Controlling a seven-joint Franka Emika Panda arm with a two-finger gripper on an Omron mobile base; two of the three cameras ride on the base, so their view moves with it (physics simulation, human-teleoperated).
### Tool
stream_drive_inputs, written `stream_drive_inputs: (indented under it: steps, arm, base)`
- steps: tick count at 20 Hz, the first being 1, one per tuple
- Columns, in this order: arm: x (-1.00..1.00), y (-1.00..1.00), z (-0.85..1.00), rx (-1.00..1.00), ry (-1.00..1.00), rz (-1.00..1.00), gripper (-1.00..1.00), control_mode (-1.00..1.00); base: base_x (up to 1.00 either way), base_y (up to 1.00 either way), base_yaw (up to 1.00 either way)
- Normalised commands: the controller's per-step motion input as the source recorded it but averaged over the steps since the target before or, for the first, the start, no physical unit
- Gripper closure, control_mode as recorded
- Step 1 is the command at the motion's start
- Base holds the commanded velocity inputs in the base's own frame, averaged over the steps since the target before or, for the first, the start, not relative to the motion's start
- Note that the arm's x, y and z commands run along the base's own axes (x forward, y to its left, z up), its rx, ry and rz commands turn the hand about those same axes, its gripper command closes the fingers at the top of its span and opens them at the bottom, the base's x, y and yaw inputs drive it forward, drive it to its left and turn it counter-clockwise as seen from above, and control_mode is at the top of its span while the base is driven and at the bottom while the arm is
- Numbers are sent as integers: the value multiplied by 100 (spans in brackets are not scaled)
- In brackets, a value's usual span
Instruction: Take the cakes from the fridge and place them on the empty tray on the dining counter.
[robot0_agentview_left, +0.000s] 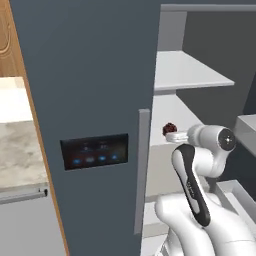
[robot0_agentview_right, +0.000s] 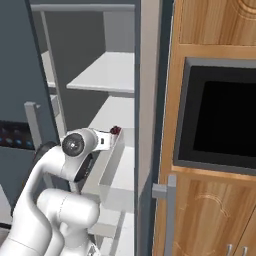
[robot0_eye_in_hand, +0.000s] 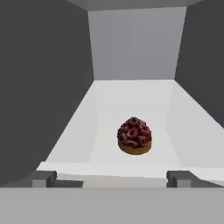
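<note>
A dark brown-red round cake (robot0_eye_in_hand: 134, 136) sits alone on a white shelf (robot0_eye_in_hand: 131, 96) inside the open fridge (robot0_agentview_left: 90, 100). My gripper (robot0_eye_in_hand: 112, 178) is open at the shelf's front edge, a short way in front of the cake, with nothing between its fingertips (robot0_eye_in_hand: 43, 178). In the left base view the cake (robot0_agentview_left: 169, 128) shows just past my white hand, and in the right base view the cake (robot0_agentview_right: 115, 130) peeks out beyond the hand too. The tray and the dining counter are out of view.
The fridge's closed left door with its long grey handle (robot0_agentview_left: 143, 170) stands left of the arm. A higher white shelf (robot0_agentview_right: 107, 72) hangs above. A wood cabinet with a black oven opening (robot0_agentview_right: 220, 115) is on the right. A clear door bin (robot0_agentview_right: 112, 172) sits beside the arm.
</note>
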Motion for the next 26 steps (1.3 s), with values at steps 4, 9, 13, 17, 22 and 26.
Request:
stream_drive_inputs:
  steps: [4, 9, 13, 17, 22, 26]
  arm:
    - [0, 0, 0, 0, 0, 0, -100, 100]
    - [0, 0, 0, 0, 0, 0, -100, 100]
    - [0, 0, 0, 0, 0, 0, -100, 100]
    - [0, 0, 0, 0, 0, 0, -100, 100]
    - [15, 20, 9, -5, 26, -11, -100, -100]
    - [23, 19, 0, -16, 34, -26, -100, -100]
  base:
    - [61, 4, -27]
    - [55, 30, -16]
    - [43, 13, -5]
    - [48, 29, -5]
    - [9, 7, -2]
    - [0, 0, 0]
